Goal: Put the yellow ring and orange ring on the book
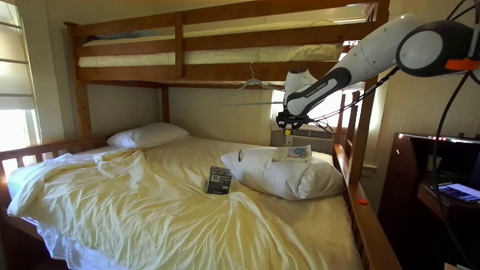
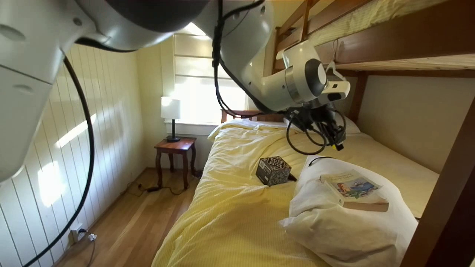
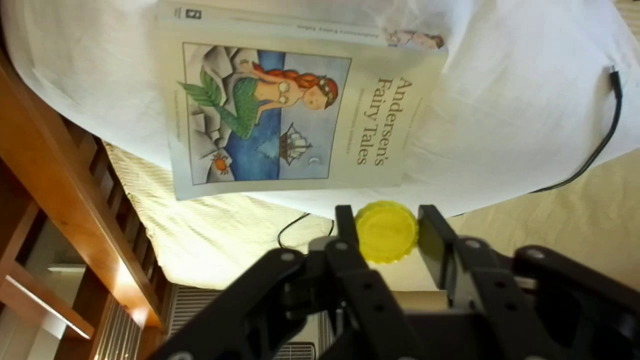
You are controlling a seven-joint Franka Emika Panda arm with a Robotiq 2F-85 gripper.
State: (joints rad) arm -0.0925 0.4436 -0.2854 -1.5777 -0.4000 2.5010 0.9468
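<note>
The yellow ring (image 3: 386,231) looks like a yellow ridged cap. My gripper (image 3: 382,225) is shut on it, one finger on each side, in the wrist view. In both exterior views the gripper (image 1: 288,128) (image 2: 337,142) hangs in the air above the bed, with a bit of the yellow ring (image 1: 287,132) (image 2: 334,147) showing. The book (image 3: 370,175) lies face up on a white pillow, below the gripper; it also shows in both exterior views (image 1: 294,154) (image 2: 356,187). The orange ring (image 1: 362,201) lies on the wooden side rail in an exterior view.
The white pillow (image 1: 277,176) (image 2: 349,230) carries the book and a black cable (image 3: 607,135). A dark patterned box (image 1: 219,180) (image 2: 274,170) sits on the bed beside the pillow. The upper bunk (image 1: 225,71) and a hanger (image 1: 253,80) are near the arm.
</note>
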